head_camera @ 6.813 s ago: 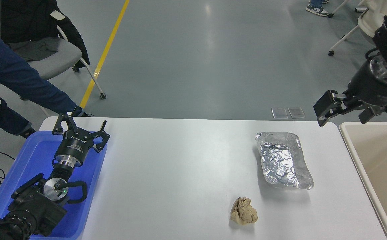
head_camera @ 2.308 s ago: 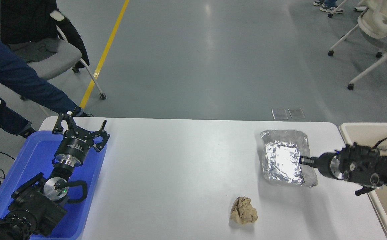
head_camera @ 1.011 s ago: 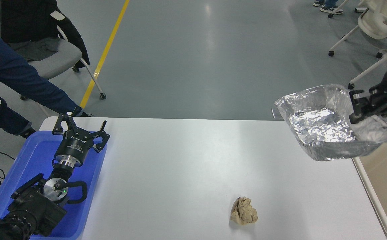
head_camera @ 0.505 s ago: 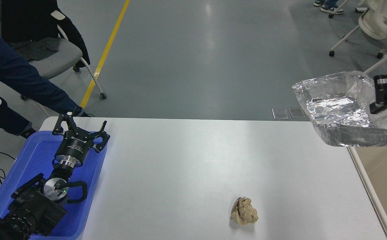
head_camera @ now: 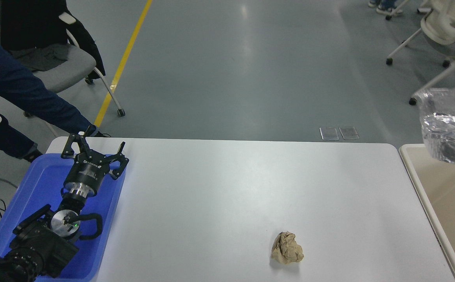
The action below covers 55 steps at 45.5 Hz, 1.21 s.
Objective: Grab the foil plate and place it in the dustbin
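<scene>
The foil plate (head_camera: pixel 448 127), a crinkled silver tray, hangs in the air at the right edge of the head view, above the far end of the cream-beige dustbin (head_camera: pixel 415 184). It is cut off by the picture's edge and blurred. My right gripper and arm are out of view past the right edge, so what holds the foil plate is hidden. My left gripper (head_camera: pixel 94 150) is open and empty, parked over the blue tray at the lower left.
A crumpled brown paper ball (head_camera: pixel 286 247) lies on the white table (head_camera: pixel 231 188) near the front. A blue tray (head_camera: pixel 39 184) sits at the left under the left arm. A person's legs and a chair are at the far left, rolling chairs at the far right.
The foil plate has moved further right, from over the table's right edge to over the dustbin. The right gripper has left the picture. The left arm has not moved.
</scene>
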Available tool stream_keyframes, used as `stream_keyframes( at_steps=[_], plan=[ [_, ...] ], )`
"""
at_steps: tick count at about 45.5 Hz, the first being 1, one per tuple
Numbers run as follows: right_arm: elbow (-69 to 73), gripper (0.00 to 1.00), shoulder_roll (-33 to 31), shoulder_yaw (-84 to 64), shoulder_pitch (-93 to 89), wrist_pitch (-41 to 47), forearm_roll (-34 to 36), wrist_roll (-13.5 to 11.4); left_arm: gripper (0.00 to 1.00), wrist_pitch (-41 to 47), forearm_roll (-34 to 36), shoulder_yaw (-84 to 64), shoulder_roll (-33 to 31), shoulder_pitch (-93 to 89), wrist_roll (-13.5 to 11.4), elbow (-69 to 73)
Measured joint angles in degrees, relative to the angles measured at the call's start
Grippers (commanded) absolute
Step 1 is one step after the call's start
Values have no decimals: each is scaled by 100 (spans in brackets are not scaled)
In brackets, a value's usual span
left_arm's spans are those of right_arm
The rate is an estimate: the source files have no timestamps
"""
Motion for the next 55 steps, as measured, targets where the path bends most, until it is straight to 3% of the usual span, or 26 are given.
stream_keyframes(
  at_steps=[28, 55],
  plan=[
    [-2615, 0, -91, 3674, -5489, -3260, 51, 5, 100, 0, 0, 0, 0, 0, -7, 0],
    [-5422, 0, 1284, 5239, -7918, -3868, 52, 1, 100, 0, 0, -2, 0, 0, -7, 1]
  ],
)
